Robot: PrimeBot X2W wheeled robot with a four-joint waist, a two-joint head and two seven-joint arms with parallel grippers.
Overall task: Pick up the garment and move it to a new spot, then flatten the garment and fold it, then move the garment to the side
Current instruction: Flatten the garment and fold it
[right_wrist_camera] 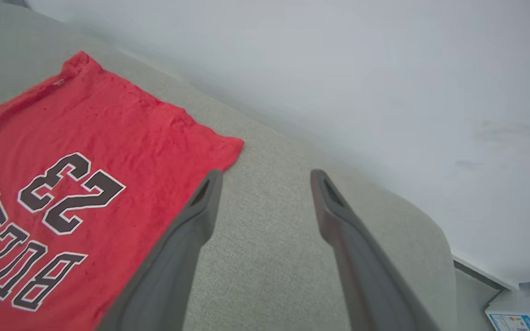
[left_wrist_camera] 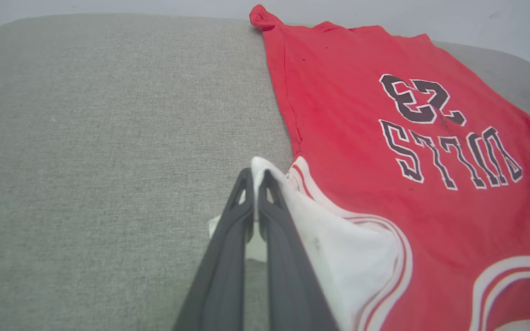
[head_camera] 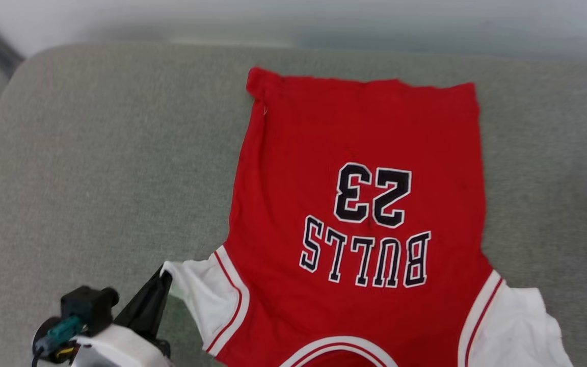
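Grey woven fabric covers the table (head_camera: pixel 95 153), corners rounded, surface smooth. Beyond its far edge, a pale blurred background (right_wrist_camera: pixel 384 92), wall or floor, hard to say. Past the corner, a blue-and-white printed card (right_wrist_camera: pixel 509 321) near a dark strip (right_wrist_camera: pixel 476 272).

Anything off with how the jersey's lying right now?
The jersey lies mostly flat, but its far-left hem corner is rolled into a small bunch, and the sleeve pinched in the shut left tool is rumpled.

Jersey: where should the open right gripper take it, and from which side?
Probably the right sleeve: it juts past the jersey body, rumpled, mirroring the left sleeve in the left gripper. Bring the right gripper in low from the right.
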